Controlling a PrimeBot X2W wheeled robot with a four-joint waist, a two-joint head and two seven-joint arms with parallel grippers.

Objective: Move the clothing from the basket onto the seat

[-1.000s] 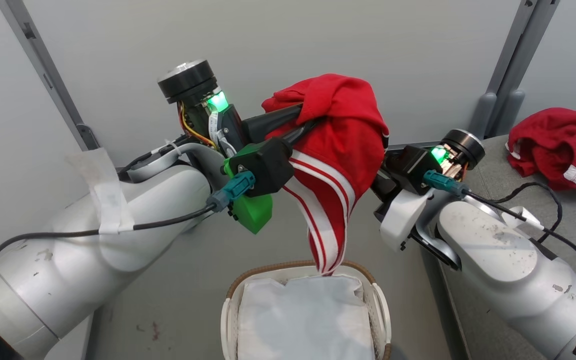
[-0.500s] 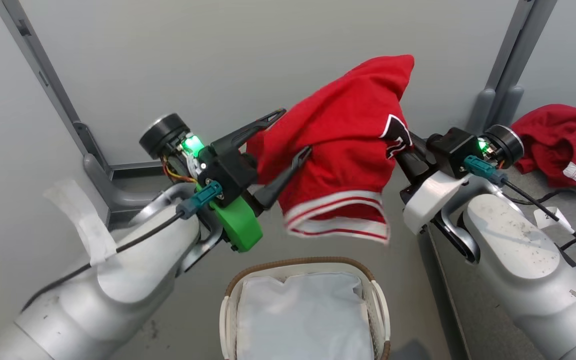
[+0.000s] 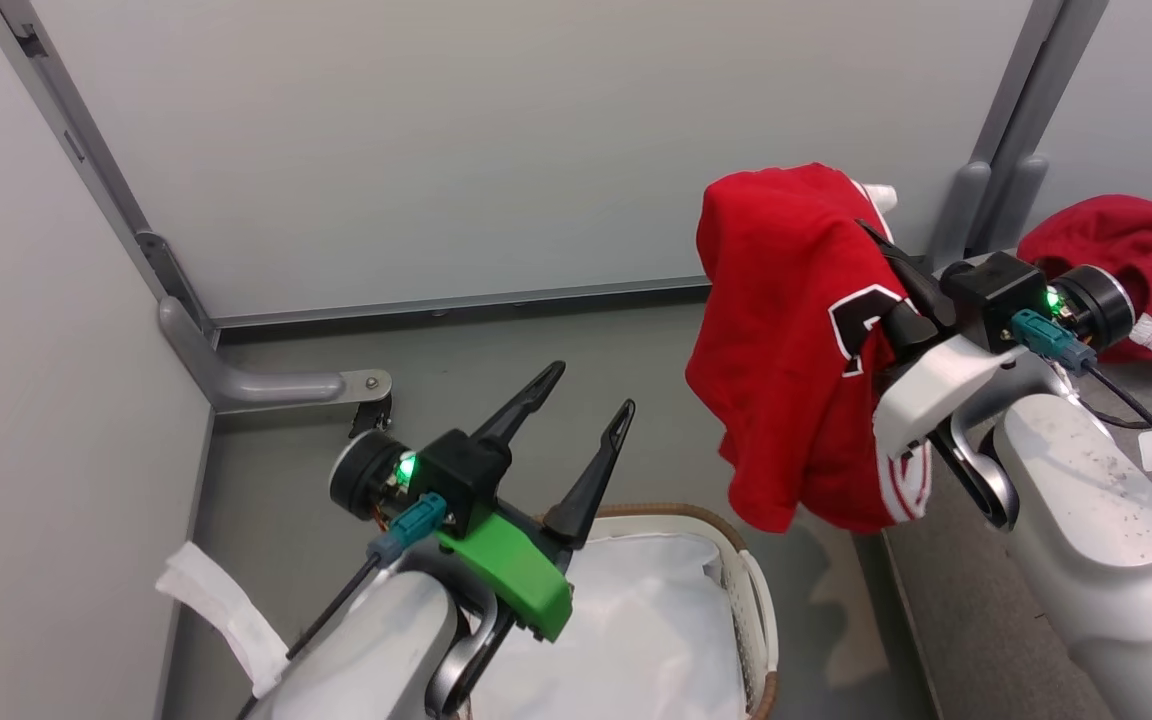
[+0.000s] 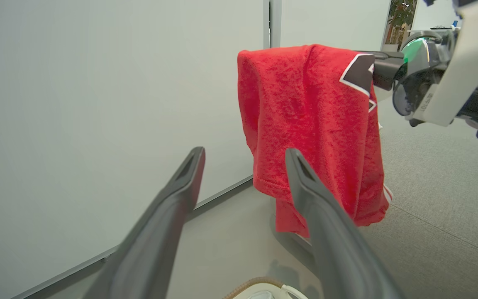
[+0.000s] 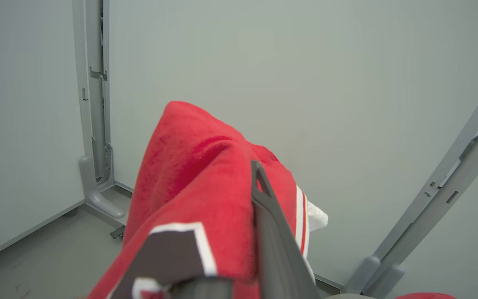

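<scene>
Left hand released jersey — dropped away.

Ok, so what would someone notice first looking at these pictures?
First, the red garment held up by the right gripper, hanging in the air between the basket and the grey seat. Next, the left gripper, its two dark fingers spread wide and empty above the basket, which holds just a white sheet. A second red garment lies crumpled on the seat at the far right.
</scene>
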